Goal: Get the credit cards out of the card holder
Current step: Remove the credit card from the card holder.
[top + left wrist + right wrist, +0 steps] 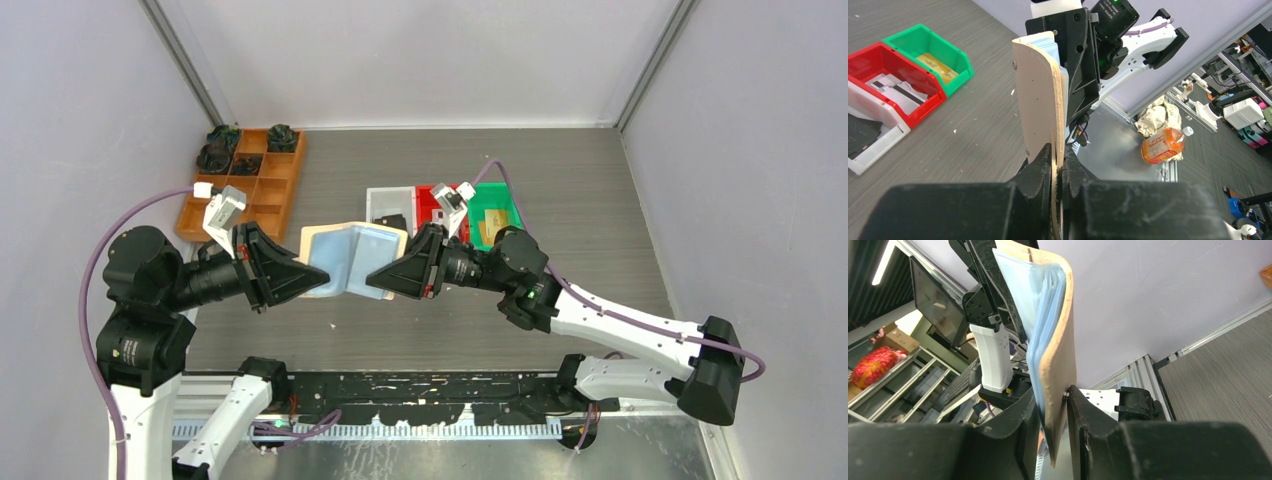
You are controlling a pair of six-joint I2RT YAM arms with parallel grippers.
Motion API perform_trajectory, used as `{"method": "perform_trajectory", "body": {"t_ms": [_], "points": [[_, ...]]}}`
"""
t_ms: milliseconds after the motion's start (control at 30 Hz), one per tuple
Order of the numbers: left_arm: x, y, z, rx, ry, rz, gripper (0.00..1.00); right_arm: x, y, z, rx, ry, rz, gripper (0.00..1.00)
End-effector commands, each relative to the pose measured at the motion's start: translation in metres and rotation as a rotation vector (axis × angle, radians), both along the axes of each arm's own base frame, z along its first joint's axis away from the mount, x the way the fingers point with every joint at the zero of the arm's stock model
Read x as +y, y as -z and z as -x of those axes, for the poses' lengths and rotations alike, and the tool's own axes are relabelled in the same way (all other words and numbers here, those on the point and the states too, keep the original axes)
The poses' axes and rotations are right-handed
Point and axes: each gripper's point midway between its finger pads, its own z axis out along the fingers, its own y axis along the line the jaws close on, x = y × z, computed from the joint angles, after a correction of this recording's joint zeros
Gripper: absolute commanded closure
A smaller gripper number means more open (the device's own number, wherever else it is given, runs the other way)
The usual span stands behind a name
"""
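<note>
tan card holder (352, 258), left gripper (322, 281) clamping a flap, right gripper part open around the other

From above, the near edges of the card holder (350, 258) are hidden under the left gripper (326, 282) and the right gripper (370, 282), and the dark things in the far-left orange tray (268, 205) are too small to tell. In the left wrist view the holder stands edge-on, so what its pockets hold cannot be told, and the white bin (878, 142) is cut off by the left edge. In the right wrist view the holder's top runs off the upper edge, and the background shelves are blurred.
</note>
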Motion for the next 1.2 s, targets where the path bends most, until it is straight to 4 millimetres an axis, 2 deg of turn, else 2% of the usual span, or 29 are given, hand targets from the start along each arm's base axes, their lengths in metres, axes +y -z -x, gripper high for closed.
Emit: {"method": "perform_trajectory", "body": {"t_ms": [0, 100, 267, 367, 667, 800, 867, 933, 1067, 1167], "points": [[0.0, -0.007, 0.001, -0.069, 0.005, 0.001, 1.0, -0.016, -0.056, 0.022, -0.085, -0.072, -0.166, 0.67], [0.004, 0.003, -0.005, -0.09, -0.028, -0.04, 1.0, -0.029, -0.062, 0.036, -0.115, -0.11, -0.191, 0.61], [0.007, 0.009, -0.009, -0.11, -0.058, -0.062, 1.0, -0.043, -0.056, 0.036, -0.14, -0.049, -0.151, 0.61], [0.006, 0.005, -0.008, -0.108, -0.052, -0.052, 1.0, -0.043, -0.05, 0.031, -0.133, -0.017, -0.123, 0.68], [0.005, -0.003, -0.005, -0.103, -0.045, -0.03, 1.0, -0.032, -0.043, 0.024, -0.118, -0.012, -0.068, 0.65], [0.005, -0.004, -0.004, -0.106, -0.042, -0.029, 1.0, -0.033, -0.041, 0.024, -0.122, -0.005, -0.067, 0.66], [0.004, -0.005, -0.004, -0.103, -0.038, -0.027, 1.0, -0.036, -0.035, 0.021, -0.12, 0.02, -0.036, 0.59], [0.004, -0.006, -0.003, -0.105, -0.032, -0.024, 1.0, -0.039, -0.025, 0.013, -0.116, 0.076, 0.007, 0.47], [0.002, -0.013, 0.001, -0.107, -0.011, -0.004, 1.0, -0.043, 0.003, -0.015, -0.076, 0.236, 0.086, 0.27], [0.001, -0.017, 0.004, -0.102, -0.003, 0.012, 1.0, -0.039, 0.016, -0.03, -0.033, 0.282, 0.102, 0.19]]}}
